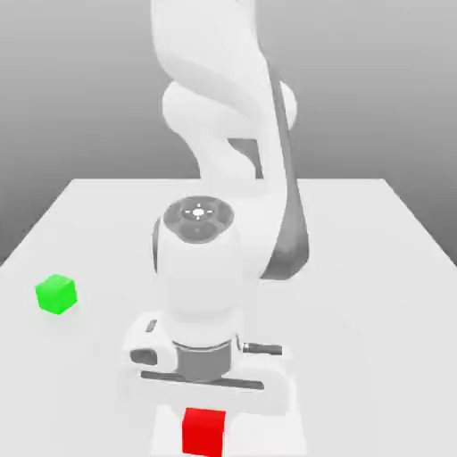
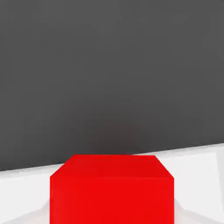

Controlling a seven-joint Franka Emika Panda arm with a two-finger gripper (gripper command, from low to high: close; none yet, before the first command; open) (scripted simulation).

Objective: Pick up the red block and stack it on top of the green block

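Arm bent low over table [image 1: 375, 268], pincer [image 1: 203, 427] pointing down, pinching red block [image 1: 203, 432]

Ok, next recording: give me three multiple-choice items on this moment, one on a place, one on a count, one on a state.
1. Where is the green block in the exterior view?
A. Left of the arm, alone on the table
B. On top of the red block
C. Right of the arm

2. How many blocks are on the scene?
A. One
B. Two
C. Three

3. What is the claw doing?
A. Open above the green block
B. Shut on the red block
C. Open and far from both blocks

Key: 1 A, it sits apart at the exterior view's left. 2 B, one green, one red. 3 B, the red block sits between the white fingers under the hand.
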